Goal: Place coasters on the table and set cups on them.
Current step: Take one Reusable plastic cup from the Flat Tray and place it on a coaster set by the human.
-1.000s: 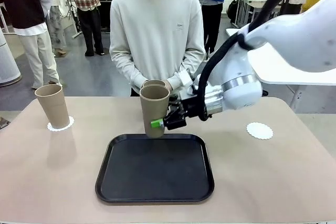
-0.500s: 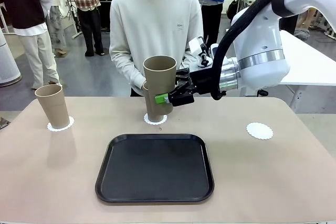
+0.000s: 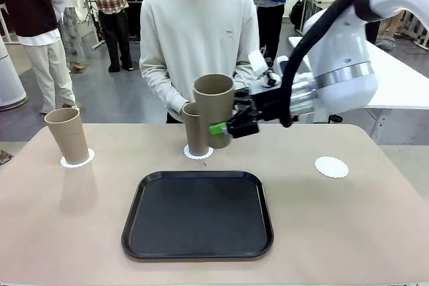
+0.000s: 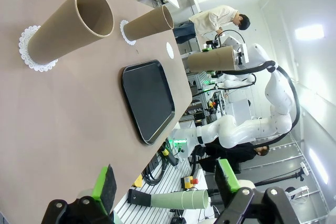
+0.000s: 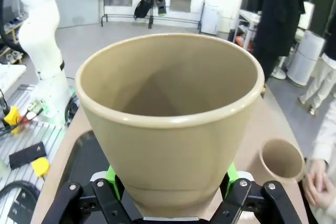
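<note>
My right gripper (image 3: 225, 127) is shut on a tan cup (image 3: 214, 106) and holds it in the air, tilted slightly, above the far middle of the table (image 3: 60, 226). In the right wrist view that cup (image 5: 169, 119) sits between the green pads (image 5: 111, 174). Just behind it a second cup (image 3: 193, 132) stands on a coaster (image 3: 199, 154), with the person's hand (image 5: 316, 179) close by. A third cup (image 3: 67, 134) stands on a coaster (image 3: 78, 161) at the far left. A bare coaster (image 3: 332, 167) lies at the right. My left gripper (image 4: 165, 182) is open and holds nothing.
A black tray (image 3: 198, 216) with nothing on it lies in the middle of the table, near my side. The person (image 3: 200, 38) stands at the far edge behind the middle cup. A white table (image 3: 375, 88) stands beyond the right side.
My right gripper has lifted the cup from the tray's far edge and carried it a little to the right. The cup behind it now shows standing on the middle coaster.
</note>
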Controlling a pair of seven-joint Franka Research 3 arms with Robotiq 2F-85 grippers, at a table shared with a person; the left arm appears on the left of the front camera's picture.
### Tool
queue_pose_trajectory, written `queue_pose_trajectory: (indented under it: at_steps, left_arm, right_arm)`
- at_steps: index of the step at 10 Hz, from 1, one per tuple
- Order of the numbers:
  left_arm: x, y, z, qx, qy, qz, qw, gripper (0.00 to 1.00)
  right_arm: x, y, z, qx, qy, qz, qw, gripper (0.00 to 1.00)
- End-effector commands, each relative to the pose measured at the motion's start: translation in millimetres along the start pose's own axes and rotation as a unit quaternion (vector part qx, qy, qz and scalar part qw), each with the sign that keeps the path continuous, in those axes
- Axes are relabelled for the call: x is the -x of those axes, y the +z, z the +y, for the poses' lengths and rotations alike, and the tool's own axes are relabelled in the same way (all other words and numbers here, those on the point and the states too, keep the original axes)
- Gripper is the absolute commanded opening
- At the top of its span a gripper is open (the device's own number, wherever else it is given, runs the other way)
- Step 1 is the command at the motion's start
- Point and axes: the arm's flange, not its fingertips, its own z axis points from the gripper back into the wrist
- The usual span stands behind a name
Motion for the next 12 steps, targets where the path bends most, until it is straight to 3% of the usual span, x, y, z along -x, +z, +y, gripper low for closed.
queue_pose_trajectory:
  at_steps: [1, 4, 6, 9, 12]
  left_arm:
    - [0.1, 2.0, -1.2, 0.001, -0.001, -0.003, 1.0, 1.0]
    - [0.1, 2.0, -1.2, 0.001, -0.001, -0.003, 1.0, 1.0]
    - [0.1, 2.0, -1.2, 0.001, -0.001, -0.003, 1.0, 1.0]
    - [0.1, 2.0, -1.2, 0.001, -0.001, -0.003, 1.0, 1.0]
    - [0.1, 2.0, -1.2, 0.001, -0.001, -0.003, 1.0, 1.0]
  right_arm:
    - [11.1, 78.9, 6.5, 0.053, -0.021, 0.015, 0.998, 0.83]
    - [39.3, 194.4, 14.0, 0.139, -0.056, -0.025, 0.988, 0.83]
    - [64.2, 242.7, 19.1, 0.19, -0.069, -0.067, 0.977, 0.83]
    - [90.5, 285.8, 39.5, 0.255, -0.088, -0.07, 0.96, 0.83]
    - [99.0, 293.0, 37.3, 0.292, -0.109, -0.058, 0.948, 0.83]
